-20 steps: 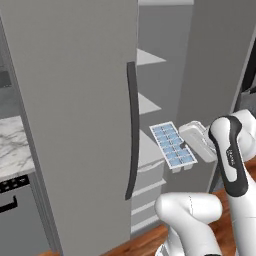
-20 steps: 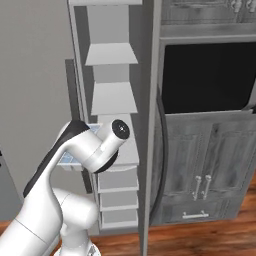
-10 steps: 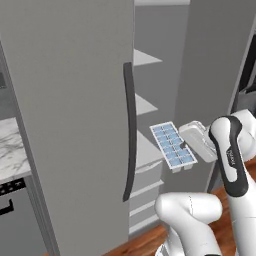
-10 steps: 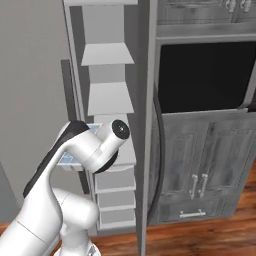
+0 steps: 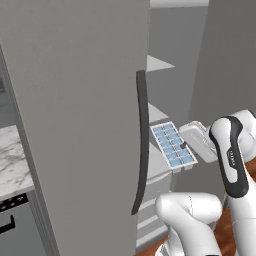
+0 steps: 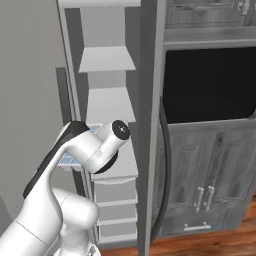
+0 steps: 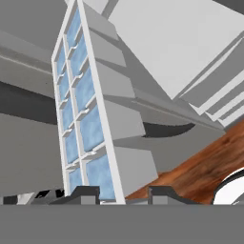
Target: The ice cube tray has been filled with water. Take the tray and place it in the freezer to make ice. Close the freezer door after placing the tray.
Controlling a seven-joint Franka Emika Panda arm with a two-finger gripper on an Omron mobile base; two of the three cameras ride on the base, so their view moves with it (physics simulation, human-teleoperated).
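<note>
1. While the freezer (image 6: 107, 125) stands open with its white shelves bare, the ice cube tray (image 5: 173, 146) hangs in the air in front of them, at about 3 o'clock from the long dark handle (image 5: 142, 140) in the left base view.
2. The gripper (image 7: 116, 193) is clenched on the tray's near end; in the hand view the two dark fingertips (image 7: 81, 194) sit on either side of the tray's bottom edge, and the tray runs up toward 11 o'clock from them.
3. The water (image 7: 90, 126) shows as pale blue squares in the cells, two columns wide, and none looks spilled, though the tray seems slightly tilted.
4. In the right base view the tray (image 6: 67, 159) peeks out at 9 o'clock from the arm's round white joint, level with the shelf (image 6: 114, 165) just above the white drawers.
5. I'd judge the task to be roughly half done: the tray is picked up and carried to the freezer, but it is not on a shelf yet.
6. What is left, as I read it, is sliding the tray in flat onto a shelf, letting go, and drawing the arm clear.
7. The freezer door (image 5: 75, 125), the broad grey slab that carries the handle, stands swung out at 9 o'clock of the tray, so it remains to be shut.
</note>
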